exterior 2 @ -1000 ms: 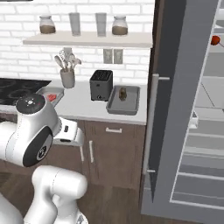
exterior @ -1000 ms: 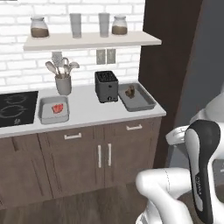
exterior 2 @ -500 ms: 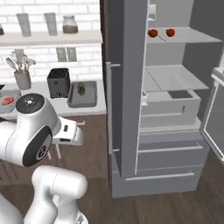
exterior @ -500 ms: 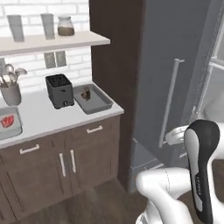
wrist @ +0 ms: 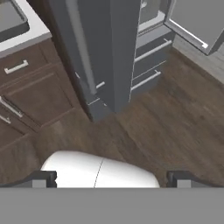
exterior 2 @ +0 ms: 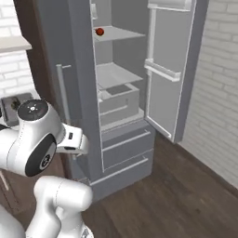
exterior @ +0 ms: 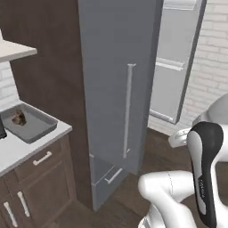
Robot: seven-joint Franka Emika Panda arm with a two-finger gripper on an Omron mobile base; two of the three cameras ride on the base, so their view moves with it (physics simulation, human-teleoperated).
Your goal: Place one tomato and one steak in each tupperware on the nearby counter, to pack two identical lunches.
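From my seat I see the tall grey fridge (exterior: 118,89) square in front of the base, its near door open too, with a long vertical handle (exterior: 128,109), its far door (exterior 2: 172,69) swung wide open. Through the right base view I can look inside: pale shelves, a drawer box at the bottom, and 1 small red round thing (exterior 2: 99,31) on the upper shelf — it looks like a tomato, though it is too small for me to be sure.

The gripper (wrist: 111,177) points down at the dark wood floor (wrist: 175,109), and its 2 dark fingertips (wrist: 41,178) sit far apart at the bottom corners of the hand view, so the jaws stand wide with nothing between them.

The counter (exterior: 22,147) lies off to the left, beside the fridge, over brown cabinets with silver bar handles. On it I see 1 tupperware (exterior: 29,124), a shallow grey tray near the counter's end — a small dark brownish lump (exterior: 18,118) rests in its back corner, which I cannot identify for certain.
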